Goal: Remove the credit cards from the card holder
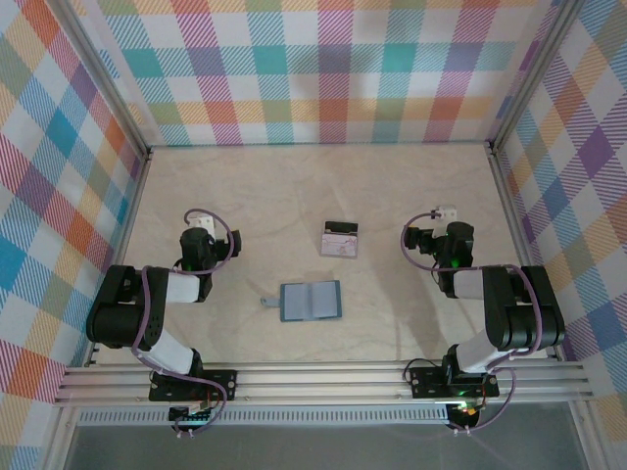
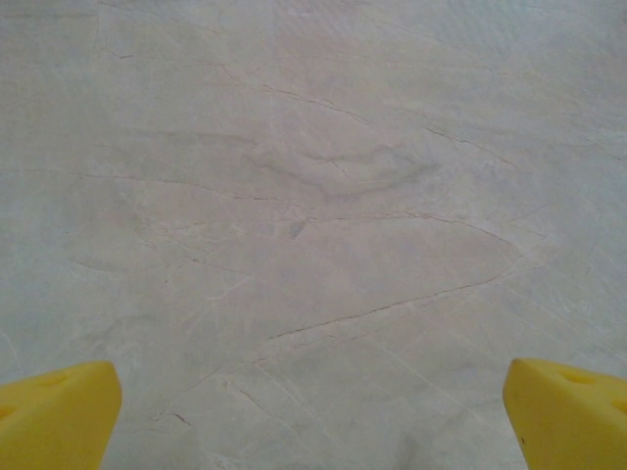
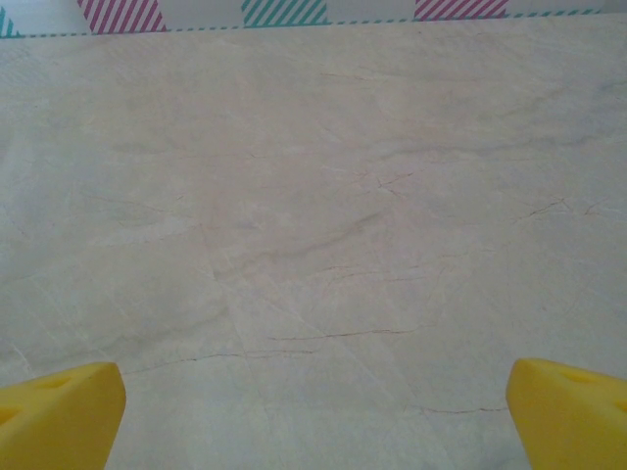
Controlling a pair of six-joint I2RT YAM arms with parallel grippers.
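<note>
The table [image 1: 411, 196] has a matt, pale beige top patterned like veined stone and faintly creased like a thin sheet. The walls [image 1: 323, 69] around it look like matt cloth or paper in a coloured check, and the rail [image 1: 323, 384] at the near edge is ribbed, dull silver metal. The left gripper [image 2: 312, 411] and right gripper [image 3: 313, 411] have fingers [image 2: 57, 416] of smooth, matt yellow plastic; the card holder [image 1: 311, 302] shows a dull grey-blue, leather-like inside, and the credit cards [image 1: 340, 239] look thin and smooth, too small to judge their sheen.

Black arms [image 1: 122, 315], purple cables [image 1: 145, 294], yellow fingertips [image 2: 54, 416]
</note>
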